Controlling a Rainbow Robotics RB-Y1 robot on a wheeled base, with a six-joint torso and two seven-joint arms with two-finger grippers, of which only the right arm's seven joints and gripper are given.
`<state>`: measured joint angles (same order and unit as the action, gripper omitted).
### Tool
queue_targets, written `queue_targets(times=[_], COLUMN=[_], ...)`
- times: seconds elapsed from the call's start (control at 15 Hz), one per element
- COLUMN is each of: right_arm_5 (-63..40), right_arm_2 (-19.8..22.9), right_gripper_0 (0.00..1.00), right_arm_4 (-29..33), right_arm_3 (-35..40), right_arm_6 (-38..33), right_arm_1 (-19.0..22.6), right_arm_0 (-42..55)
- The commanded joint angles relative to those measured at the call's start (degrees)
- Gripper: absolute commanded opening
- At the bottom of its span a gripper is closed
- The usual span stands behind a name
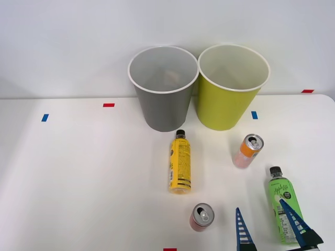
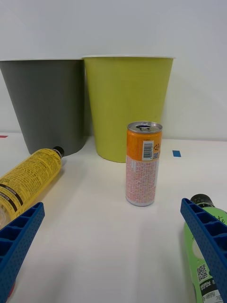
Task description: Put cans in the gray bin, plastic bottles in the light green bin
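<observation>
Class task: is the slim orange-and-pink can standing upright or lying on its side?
Upright. The orange-and-pink can stands on its base with its silver top facing up.

- My right gripper point(image 1: 265, 209) has blue ribbed fingers point(image 2: 18, 241).
- The gray bin point(image 1: 163, 89) is gray with a white rim.
- The light green bin point(image 1: 229, 89) is yellow-green, pale inside, white-rimmed.
- The slim can point(image 2: 143, 163) is orange over pale pink, silver-topped.
- The short can point(image 1: 201, 217) is reddish-pink, silver-topped.
- The yellow bottle point(image 1: 179, 163) carries black print and a black cap.
- The green bottle point(image 1: 282, 201) is bright green, black-capped.
</observation>
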<state>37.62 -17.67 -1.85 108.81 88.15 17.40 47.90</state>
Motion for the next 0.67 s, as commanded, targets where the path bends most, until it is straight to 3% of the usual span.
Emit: queue_targets(times=[0.07, 0.67], right_arm_5=[0.0, 0.0], right_arm_2=[0.0, 0.0], right_gripper_0=[1.0, 1.0], right_arm_4=[0.0, 0.0], right_arm_3=[0.0, 0.0], right_arm_6=[0.0, 0.0], right_arm_1=[0.0, 0.0], right_arm_0=[0.0, 0.0])
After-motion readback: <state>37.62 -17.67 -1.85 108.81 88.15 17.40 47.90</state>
